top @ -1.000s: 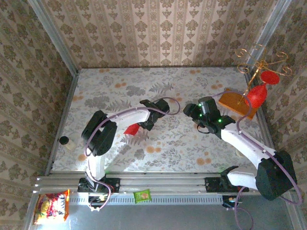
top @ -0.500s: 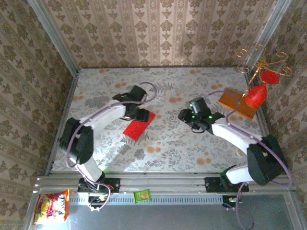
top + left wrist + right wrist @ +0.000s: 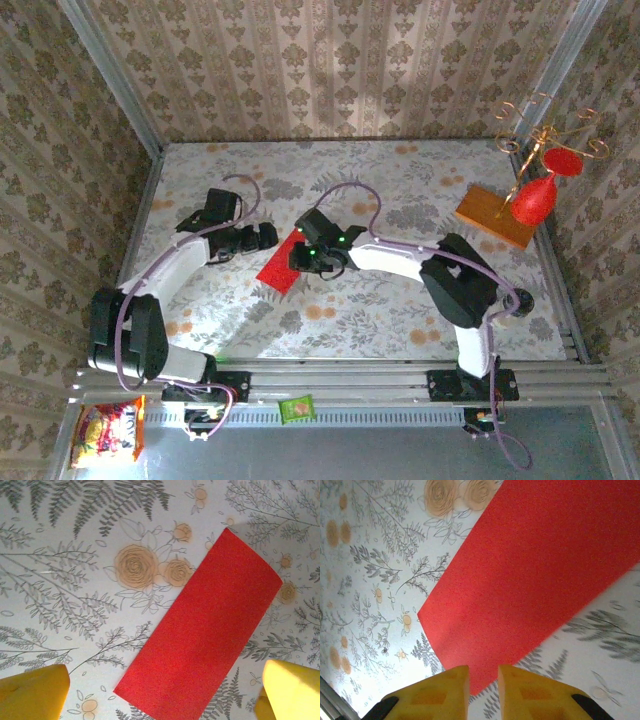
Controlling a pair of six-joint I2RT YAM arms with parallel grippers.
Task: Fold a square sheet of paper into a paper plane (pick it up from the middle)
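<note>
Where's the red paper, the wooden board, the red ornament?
red paper (image 3: 200, 630): left wrist view, its middle
wooden board (image 3: 487, 217): top external view, bare top
red ornament (image 3: 533, 200): top external view, its bowl

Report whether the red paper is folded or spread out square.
Folded: the red paper lies flat on the table as a long rectangle, not a square.

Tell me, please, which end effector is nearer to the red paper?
Right. The right end effector is over the right end of the red paper; the left end effector hovers just off the paper's upper-left edge, apart from it.
</note>
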